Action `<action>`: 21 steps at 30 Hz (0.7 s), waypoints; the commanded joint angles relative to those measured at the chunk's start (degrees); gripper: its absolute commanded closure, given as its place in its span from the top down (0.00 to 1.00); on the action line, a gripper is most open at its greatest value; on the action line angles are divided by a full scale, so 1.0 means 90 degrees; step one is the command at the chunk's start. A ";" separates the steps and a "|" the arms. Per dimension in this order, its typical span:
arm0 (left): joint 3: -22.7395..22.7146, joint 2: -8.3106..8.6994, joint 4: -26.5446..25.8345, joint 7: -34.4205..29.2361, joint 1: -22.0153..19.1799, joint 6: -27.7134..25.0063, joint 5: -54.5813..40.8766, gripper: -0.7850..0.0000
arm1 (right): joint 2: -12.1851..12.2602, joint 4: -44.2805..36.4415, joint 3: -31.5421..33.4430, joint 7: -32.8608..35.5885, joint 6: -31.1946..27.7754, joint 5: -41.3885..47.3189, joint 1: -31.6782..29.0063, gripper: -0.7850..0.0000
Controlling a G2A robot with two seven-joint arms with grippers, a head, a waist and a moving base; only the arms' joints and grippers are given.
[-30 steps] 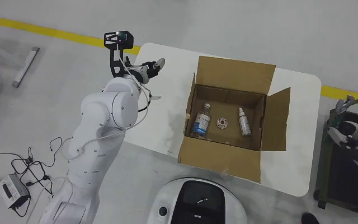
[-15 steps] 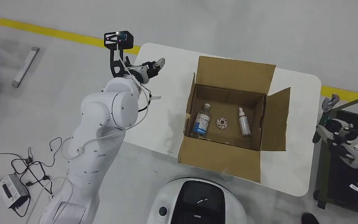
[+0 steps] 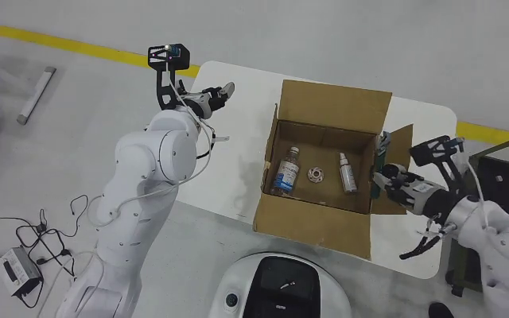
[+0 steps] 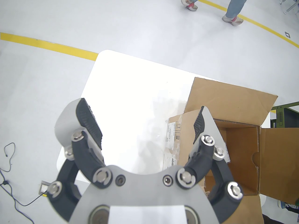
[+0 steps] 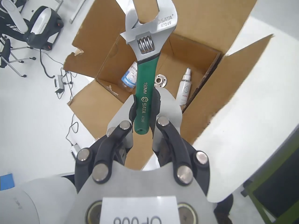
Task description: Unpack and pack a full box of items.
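Note:
An open cardboard box [image 3: 334,107] stands on the white table [image 3: 238,111]. On its floor lie a clear water bottle [image 3: 286,169], a small metal flange [image 3: 316,173] and a white spray bottle [image 3: 347,172]. My right gripper [image 5: 144,108] is shut on the green handle of an adjustable wrench [image 5: 147,54], held above the box's right flap [image 3: 395,168]; the wrench [image 3: 383,151] points toward the box. My left gripper [image 4: 144,122] hangs open and empty over the table's far left corner, left of the box [image 4: 236,127].
A dark green cart [image 3: 477,230] stands right of the table. Cables and a small device [image 3: 20,266] lie on the floor at the left. The table's left half is bare.
My right arm has swung in from the cart at the far right, carrying the wrench to the box's right flap. The left arm has not moved.

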 commanded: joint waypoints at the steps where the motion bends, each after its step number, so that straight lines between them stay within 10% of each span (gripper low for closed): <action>1: 0.0000 0.0000 0.0000 0.0000 0.0000 0.0000 0.0000 1.00 | -0.0008 0.0308 -0.0358 -0.0015 0.0221 -0.0214 0.0191 0.00; 17: 0.0000 0.0000 0.0000 0.0000 0.0000 0.0000 0.0000 1.00 | -0.0053 0.1582 -0.1824 0.0475 0.0757 -0.1225 0.1155 0.00; 19: 0.0000 0.0000 0.0000 0.0000 0.0000 0.0000 0.0000 1.00 | -0.0060 0.1676 -0.1919 0.0491 0.0777 -0.1278 0.1242 0.40; 21: 0.0000 0.0000 0.0000 0.0000 0.0000 0.0000 0.0000 1.00 | -0.0068 0.1729 -0.1993 0.0506 0.0798 -0.1308 0.1323 0.43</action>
